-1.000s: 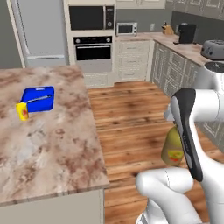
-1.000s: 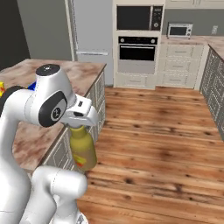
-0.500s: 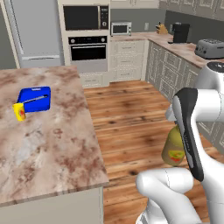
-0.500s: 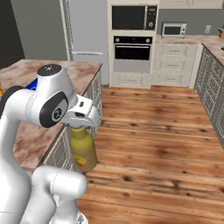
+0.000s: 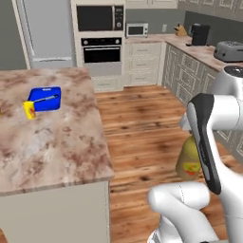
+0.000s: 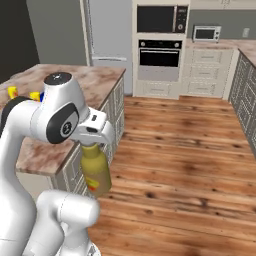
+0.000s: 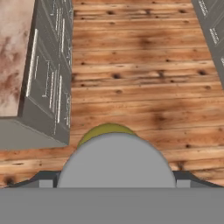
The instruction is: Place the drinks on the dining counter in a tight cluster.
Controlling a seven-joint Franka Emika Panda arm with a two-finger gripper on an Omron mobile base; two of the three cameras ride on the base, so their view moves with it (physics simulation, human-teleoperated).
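Bottle (image 6: 96, 172) hanging upright over the wood floor (image 6: 185, 145), beside the island rather than above it, jaws clamped wide across its grey cap (image 7: 116, 162) with the gripper (image 6: 93, 141) sitting right on top. Carrying 1 drink toward the dining counter (image 5: 57, 142), judging by the amber body (image 5: 189, 159) dangling low at the robot's side, well below the level of the stone top. Needing, most likely, a good lift before any sideways swing, since the bottle's base looks set to strike the counter edge or the grey cabinet fronts (image 7: 48, 83) if moved across at this height. Keeping the bottle vertical throughout, because a tall thing held only by its cap could swing or slip under a quick turn. Choosing a spot on the open marbled surface with room for 2 more drinks close by, and steering well away from the blue board (image 5: 45, 98) and the small yellow cup (image 5: 29, 110) at the far side of the top. Lowering slowly until the base is resting flat, then parting the jaws and rising straight up so the cap is not dragged over.
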